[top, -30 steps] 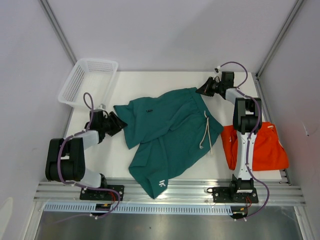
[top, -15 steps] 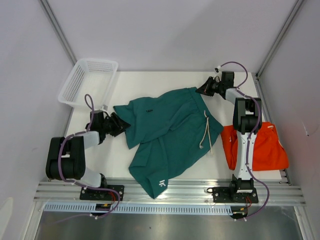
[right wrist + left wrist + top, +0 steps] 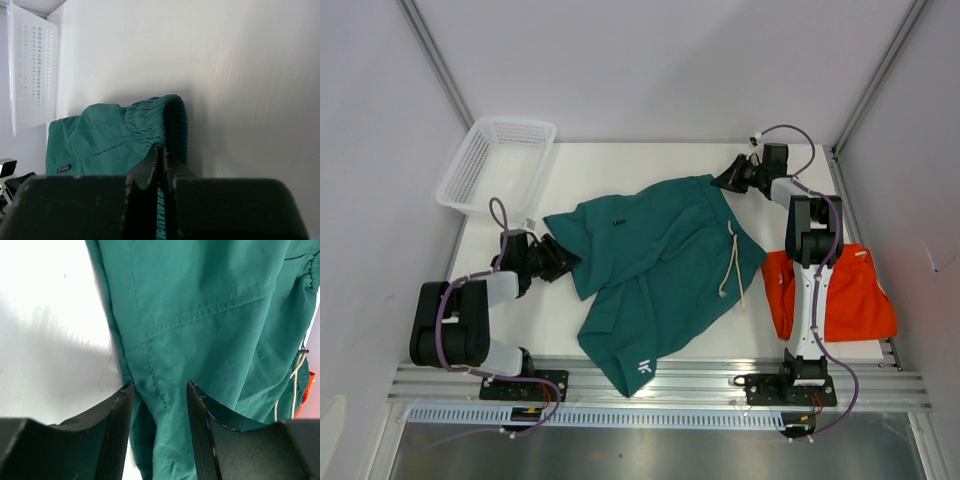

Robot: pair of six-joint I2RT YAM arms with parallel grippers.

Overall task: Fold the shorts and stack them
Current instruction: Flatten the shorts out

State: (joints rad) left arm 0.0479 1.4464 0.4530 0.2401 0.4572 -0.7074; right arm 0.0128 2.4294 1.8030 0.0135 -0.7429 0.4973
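Observation:
The dark teal green shorts (image 3: pixel 660 270) lie spread out in the middle of the table, their white drawstring (image 3: pixel 730 262) on the right side. My left gripper (image 3: pixel 563 260) is at their left edge. In the left wrist view it (image 3: pixel 160 392) is open, with the teal fabric (image 3: pixel 200 315) and its seamed edge lying between the jaws. My right gripper (image 3: pixel 723 180) is at the far waistband corner. In the right wrist view it (image 3: pixel 163 152) is shut on the gathered teal waistband (image 3: pixel 150 117). The bright orange shorts (image 3: pixel 860 295) lie bunched at the right, partly under the right arm.
A white mesh basket (image 3: pixel 498 165) sits at the far left corner and also shows in the right wrist view (image 3: pixel 30 75). One teal leg hangs over the metal rail (image 3: pixel 660 382) at the table's near edge. White walls enclose the table.
My left gripper has slid a little nearer and to the right, onto the left edge of the teal shorts. The right gripper has not moved.

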